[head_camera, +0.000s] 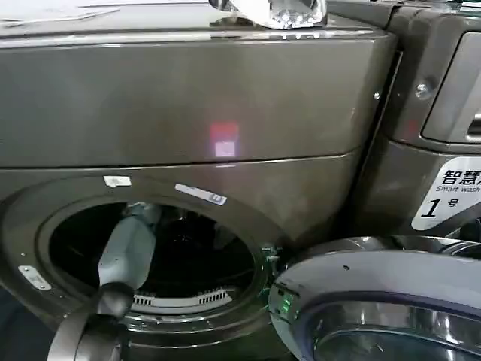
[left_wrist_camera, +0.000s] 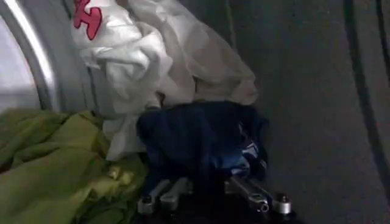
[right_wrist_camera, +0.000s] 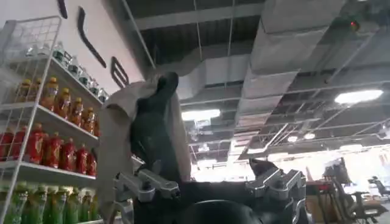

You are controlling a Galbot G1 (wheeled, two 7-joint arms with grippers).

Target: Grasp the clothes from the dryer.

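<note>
Now reaching for the clothes (left_wrist_camera: 183,115) heaped inside the dryer (head_camera: 188,113).
I am spreading my left gripper (left_wrist_camera: 213,198) jaws around the navy garment; next I need to close. Right gripper (right_wrist_camera: 213,185) is idling, released, pointing ceilingward.

Left arm (head_camera: 128,252) extended forward; right gripper (right_wrist_camera: 210,185) upturned, fingers spread.

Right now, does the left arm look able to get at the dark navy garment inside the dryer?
Probably yes: the left gripper is inside the dryer, right at the navy garment, nothing between.
</note>
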